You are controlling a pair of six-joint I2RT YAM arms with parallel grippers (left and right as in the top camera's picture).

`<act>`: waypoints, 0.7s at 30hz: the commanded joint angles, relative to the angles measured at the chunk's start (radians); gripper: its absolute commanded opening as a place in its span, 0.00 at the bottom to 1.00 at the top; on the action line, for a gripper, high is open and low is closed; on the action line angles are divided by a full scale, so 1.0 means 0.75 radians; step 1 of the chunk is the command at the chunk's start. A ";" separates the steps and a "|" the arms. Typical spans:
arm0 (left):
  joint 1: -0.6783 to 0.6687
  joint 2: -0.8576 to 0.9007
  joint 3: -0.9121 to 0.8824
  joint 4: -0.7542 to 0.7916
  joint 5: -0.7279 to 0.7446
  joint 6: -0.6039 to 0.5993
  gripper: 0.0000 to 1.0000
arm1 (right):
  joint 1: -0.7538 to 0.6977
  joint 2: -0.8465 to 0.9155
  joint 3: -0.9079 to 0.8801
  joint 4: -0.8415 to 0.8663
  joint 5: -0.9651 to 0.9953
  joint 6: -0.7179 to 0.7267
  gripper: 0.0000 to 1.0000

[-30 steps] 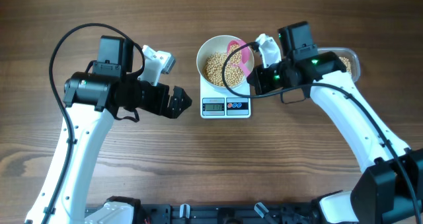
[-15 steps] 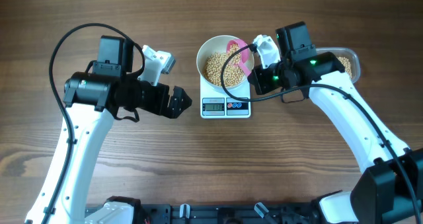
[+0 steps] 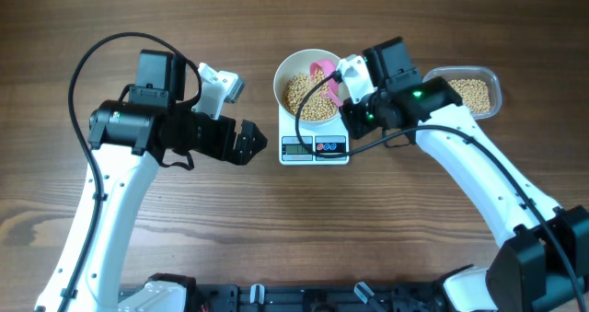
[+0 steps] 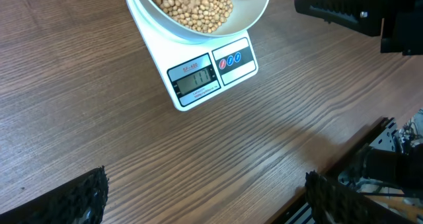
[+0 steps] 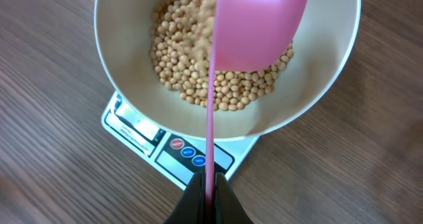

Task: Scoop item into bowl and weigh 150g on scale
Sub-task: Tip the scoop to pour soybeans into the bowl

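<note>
The white bowl [image 3: 283, 73] [image 5: 125, 78] stands on the small white scale [image 3: 314, 147] [image 4: 205, 72] and holds tan beans [image 3: 301, 93] [image 5: 178, 49] [image 4: 192, 2]. My right gripper [image 5: 208, 184] [image 3: 348, 98] is shut on the thin handle of a pink scoop [image 5: 254, 26] [image 3: 322, 70]. The scoop's head is turned on edge over the bowl, and beans blur beside it. My left gripper [image 4: 205, 201] [image 3: 250, 144] hangs open left of the scale, over bare wood, holding nothing.
A clear plastic tub [image 3: 469, 91] with more beans sits at the back right, beyond the right arm. The table's front edge and a dark rail [image 4: 370, 164] show in the left wrist view.
My right gripper has stayed beside the bowl, turning the pink scoop over it. The left arm has not moved.
</note>
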 commanded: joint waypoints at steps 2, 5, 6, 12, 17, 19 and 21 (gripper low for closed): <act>-0.006 -0.022 0.006 0.000 0.025 0.027 1.00 | 0.011 -0.028 0.004 -0.004 0.069 -0.032 0.04; -0.006 -0.022 0.006 0.000 0.025 0.027 1.00 | 0.012 -0.028 0.004 -0.004 0.069 -0.032 0.04; -0.006 -0.022 0.006 0.000 0.025 0.027 1.00 | 0.012 -0.028 0.004 -0.004 0.070 -0.033 0.04; -0.006 -0.022 0.006 0.000 0.025 0.027 1.00 | 0.020 -0.028 0.004 -0.004 0.108 -0.033 0.04; -0.006 -0.022 0.006 0.000 0.025 0.027 1.00 | 0.025 -0.028 0.004 -0.004 0.108 -0.032 0.05; -0.006 -0.022 0.006 0.000 0.025 0.027 1.00 | 0.025 -0.028 0.004 -0.004 0.108 -0.033 0.04; -0.006 -0.022 0.006 0.000 0.025 0.027 1.00 | 0.026 -0.028 0.004 -0.005 0.108 -0.040 0.04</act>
